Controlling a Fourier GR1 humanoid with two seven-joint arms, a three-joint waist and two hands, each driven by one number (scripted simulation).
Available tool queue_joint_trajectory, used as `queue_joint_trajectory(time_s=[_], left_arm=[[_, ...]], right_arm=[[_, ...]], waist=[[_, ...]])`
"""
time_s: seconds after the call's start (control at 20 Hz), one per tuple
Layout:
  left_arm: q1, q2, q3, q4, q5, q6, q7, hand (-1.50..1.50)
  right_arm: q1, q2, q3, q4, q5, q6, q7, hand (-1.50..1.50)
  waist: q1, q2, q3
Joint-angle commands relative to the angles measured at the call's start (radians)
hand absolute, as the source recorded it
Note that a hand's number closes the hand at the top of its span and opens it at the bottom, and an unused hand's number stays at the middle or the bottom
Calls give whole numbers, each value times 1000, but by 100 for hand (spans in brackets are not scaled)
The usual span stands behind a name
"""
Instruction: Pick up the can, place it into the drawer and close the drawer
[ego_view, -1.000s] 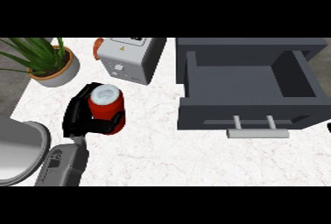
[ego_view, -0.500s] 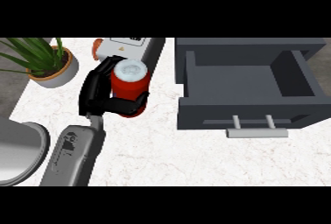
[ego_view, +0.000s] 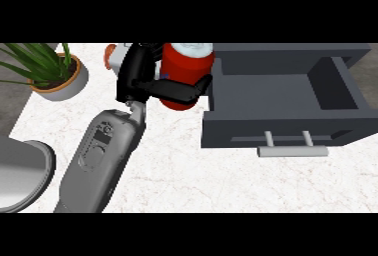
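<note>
A red can (ego_view: 186, 70) with a pale top is held up off the counter, just left of the open drawer's left wall. My left hand (ego_view: 148, 82) is shut on the can, its black thumb wrapped across the can's lower front. The dark grey drawer (ego_view: 284, 130) stands pulled out at the right, its inside bare, with a light grey bar handle (ego_view: 291, 151) on its front. The left forearm (ego_view: 103, 155) rises from the lower left. My right hand shows nowhere.
A potted green plant (ego_view: 48, 72) stands at the back left. A white box-like appliance (ego_view: 118, 54) is mostly hidden behind my hand. A grey rounded sink or bowl (ego_view: 18, 175) sits at the left edge. The counter is white marble (ego_view: 207, 185).
My left hand has lifted the can and carried it up and to the right, from the counter's left part to the drawer's left wall. The forearm has stretched further in.
</note>
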Motion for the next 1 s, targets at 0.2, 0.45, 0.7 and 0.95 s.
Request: queue_joint_trajectory(time_s=[0.2, 0.45, 0.7, 0.95], left_arm=[[-297, -1, -66, 114, 30, 126, 137, 150], [-429, -1, -52, 325, 103, 173, 54, 150], [-524, -1, -104, 474, 166, 218, 4, 150], [-621, -1, -174, 565, 227, 286, 18, 150]], right_arm=[[-57, -40, -44, 32, -25, 3, 45, -150], [-64, -1, -13, 73, 31, -1, -22, -150], [-68, 14, 17, 34, 36, -6, 9, -150], [-6, 4, -6, 55, 2, 45, -50, -150]], waist=[[-3, 1, 0], [-9, 4, 0], [-19, 6, 0], [-35, 6, 1]])
